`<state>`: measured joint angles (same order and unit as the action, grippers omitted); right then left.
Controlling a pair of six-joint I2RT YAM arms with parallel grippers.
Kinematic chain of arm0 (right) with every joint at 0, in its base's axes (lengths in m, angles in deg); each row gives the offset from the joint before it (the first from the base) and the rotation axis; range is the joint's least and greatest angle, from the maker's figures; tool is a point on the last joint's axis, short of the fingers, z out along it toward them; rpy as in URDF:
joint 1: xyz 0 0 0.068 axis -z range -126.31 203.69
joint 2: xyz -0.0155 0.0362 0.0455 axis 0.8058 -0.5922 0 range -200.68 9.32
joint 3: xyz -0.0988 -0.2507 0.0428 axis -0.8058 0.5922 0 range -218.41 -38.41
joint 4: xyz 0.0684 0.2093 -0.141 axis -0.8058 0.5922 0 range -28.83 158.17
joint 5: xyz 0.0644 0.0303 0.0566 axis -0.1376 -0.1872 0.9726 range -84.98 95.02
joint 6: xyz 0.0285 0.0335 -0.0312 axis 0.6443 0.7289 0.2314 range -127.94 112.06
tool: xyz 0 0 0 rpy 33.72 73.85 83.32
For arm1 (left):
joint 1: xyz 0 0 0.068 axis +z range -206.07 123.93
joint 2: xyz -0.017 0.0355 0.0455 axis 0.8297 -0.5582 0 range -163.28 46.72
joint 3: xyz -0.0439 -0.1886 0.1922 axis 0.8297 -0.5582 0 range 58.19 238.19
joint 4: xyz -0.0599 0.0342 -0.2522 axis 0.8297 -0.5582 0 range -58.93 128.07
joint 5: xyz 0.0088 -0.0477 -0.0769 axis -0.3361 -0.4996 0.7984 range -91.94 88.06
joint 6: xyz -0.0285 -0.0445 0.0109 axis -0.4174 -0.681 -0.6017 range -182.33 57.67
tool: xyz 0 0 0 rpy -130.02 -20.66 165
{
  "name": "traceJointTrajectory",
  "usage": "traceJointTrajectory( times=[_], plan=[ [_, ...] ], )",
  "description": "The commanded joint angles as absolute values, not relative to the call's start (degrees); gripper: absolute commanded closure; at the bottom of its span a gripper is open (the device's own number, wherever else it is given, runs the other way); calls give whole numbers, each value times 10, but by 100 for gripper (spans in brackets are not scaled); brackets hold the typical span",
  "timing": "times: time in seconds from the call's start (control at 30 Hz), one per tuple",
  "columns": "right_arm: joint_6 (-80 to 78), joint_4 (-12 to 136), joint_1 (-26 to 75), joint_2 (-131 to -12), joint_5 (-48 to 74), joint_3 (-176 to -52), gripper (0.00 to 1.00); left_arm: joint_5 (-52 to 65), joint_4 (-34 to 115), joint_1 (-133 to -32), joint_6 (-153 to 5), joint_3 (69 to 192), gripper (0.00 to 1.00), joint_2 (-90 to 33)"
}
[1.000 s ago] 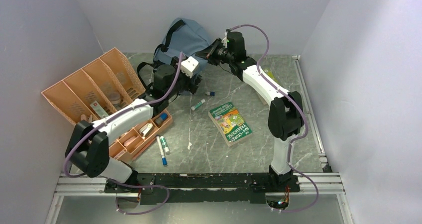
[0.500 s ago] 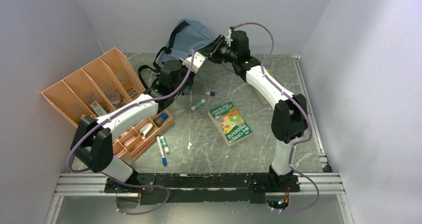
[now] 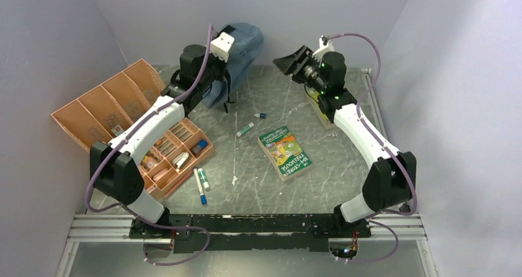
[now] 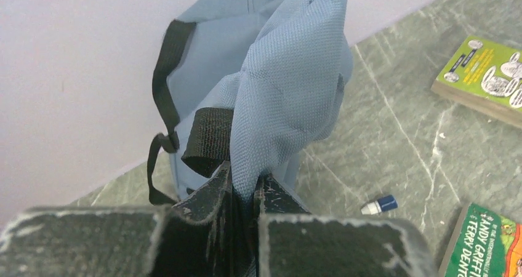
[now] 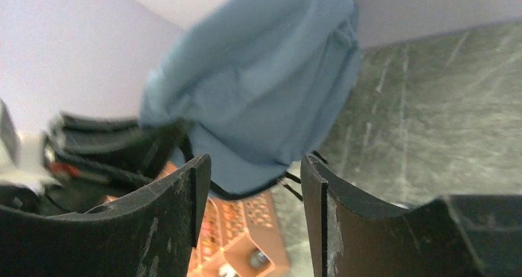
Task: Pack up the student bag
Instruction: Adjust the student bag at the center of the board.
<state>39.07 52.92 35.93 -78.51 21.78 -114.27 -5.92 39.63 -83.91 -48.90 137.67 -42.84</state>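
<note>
The student bag, grey-blue with black straps, hangs lifted off the table at the back, against the wall. My left gripper is shut on a fold of its fabric. In the left wrist view the cloth is pinched between the jaws of this gripper, beside a black strap. My right gripper stands open to the right of the bag, apart from it. The right wrist view shows the bag beyond the spread jaws of that gripper, which have nothing between them.
A green book lies mid-table, with a marker and a blue cap behind it. Another book lies under the right arm. An orange file rack and compartment tray sit left, two markers in front.
My left gripper has shut on the bag and lifted it up and back toward the wall. My right gripper has let go of the bag, opened and drawn back to the right.
</note>
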Motion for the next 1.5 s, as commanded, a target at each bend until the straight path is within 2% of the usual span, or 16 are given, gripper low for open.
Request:
traceJointTrajectory(
  times=[0.0, 0.47, 0.67, 0.93, 1.17, 1.47],
  plan=[
    [284, 486, 357, -742, 207, -1076, 41, 12, 403, -828, -505, 1469, 94, -457],
    [267, 493, 357, -681, 253, -954, 45, 75, 389, -806, -618, 1668, 95, -554],
    [257, 512, 357, -657, 232, -925, 45, 101, 434, -801, -728, 1660, 95, -560],
    [253, 521, 357, -647, 219, -899, 43, 168, 609, -718, -966, 1526, 95, -535],
    [265, 515, 357, -639, 213, -873, 42, 198, 640, -722, -1013, 1607, 95, -583],
    [266, 523, 357, -636, 210, -870, 42, 156, 679, -766, -1003, 1644, 95, -620]
  ],
)
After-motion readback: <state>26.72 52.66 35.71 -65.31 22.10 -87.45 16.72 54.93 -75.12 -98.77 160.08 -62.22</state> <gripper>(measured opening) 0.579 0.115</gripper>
